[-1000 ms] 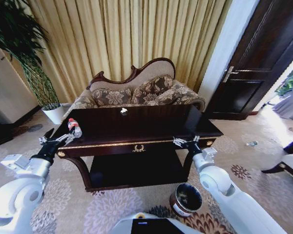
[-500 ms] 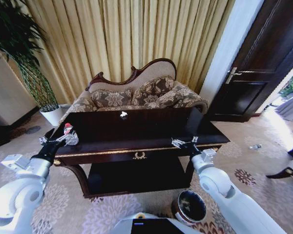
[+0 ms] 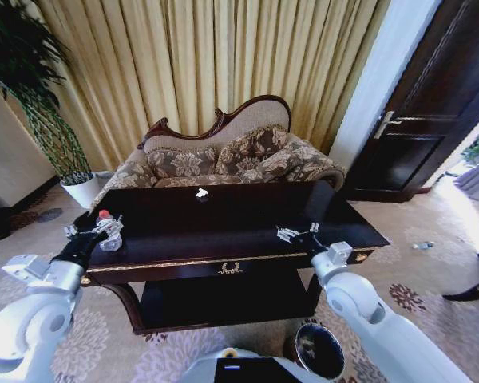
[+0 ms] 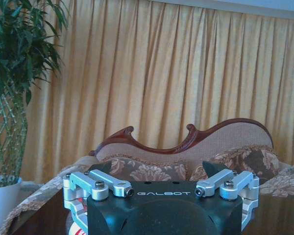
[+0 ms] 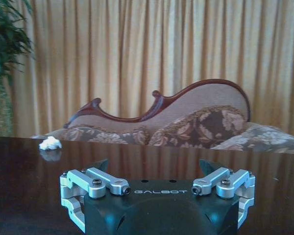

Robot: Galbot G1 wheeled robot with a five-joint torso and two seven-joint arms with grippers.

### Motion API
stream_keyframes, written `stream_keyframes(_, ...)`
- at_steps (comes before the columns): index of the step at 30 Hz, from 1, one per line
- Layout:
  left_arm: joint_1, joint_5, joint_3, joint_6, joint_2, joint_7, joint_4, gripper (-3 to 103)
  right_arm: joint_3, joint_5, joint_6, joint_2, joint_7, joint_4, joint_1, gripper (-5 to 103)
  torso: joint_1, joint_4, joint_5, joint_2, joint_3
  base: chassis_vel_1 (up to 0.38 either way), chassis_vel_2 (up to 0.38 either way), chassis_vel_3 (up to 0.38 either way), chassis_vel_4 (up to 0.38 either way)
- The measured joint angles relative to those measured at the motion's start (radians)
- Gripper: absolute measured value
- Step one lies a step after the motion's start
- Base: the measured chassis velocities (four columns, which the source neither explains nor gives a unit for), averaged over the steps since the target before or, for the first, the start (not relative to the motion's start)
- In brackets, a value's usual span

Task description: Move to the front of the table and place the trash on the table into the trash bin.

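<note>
The table point(image 3: 223, 226) is dark and glossy with gold trim and stands right in front of me. A clear plastic bottle with a red cap point(image 3: 108, 232) stands near its left end. A white paper wad point(image 3: 201, 192) lies at its far edge, and the same wad point(image 5: 50, 143) appears in the right wrist view. My left gripper point(image 3: 93, 230) is open at the table's left edge, with the bottle just past its fingertips and not held. Over the table's front right edge my right gripper point(image 3: 297, 233) is open and holds nothing. The trash bin point(image 3: 318, 351) stands on the carpet below my right arm.
A floral sofa point(image 3: 223, 155) stands close behind the table, before gold curtains. A tall plant in a white pot point(image 3: 84, 190) is at the left. A dark door point(image 3: 431, 104) is at the right. The table has a lower shelf point(image 3: 215, 299).
The whole view has shifted: I have come closer to the table, and the bin now sits lower in the picture. Both arms keep their pose.
</note>
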Motion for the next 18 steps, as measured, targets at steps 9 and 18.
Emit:
stream_keyframes(9,0.034,0.042,-0.024,-0.02,-0.053,0.024,0.004,100,-0.148,0.249,-0.051,-0.127,-0.024,-0.098,0.308,100,0.0,0.0,0.0,0.0,0.0,0.0,0.0,0.0,0.0)
stream_keyframes(18,0.058,0.067,-0.031,-0.028,-0.094,0.034,-0.011,100,-0.485,0.348,-0.058,-0.1,-0.029,-0.258,0.718,100,0.0,0.0002,0.0,0.0,0.0,0.0,0.0,0.0,0.0)
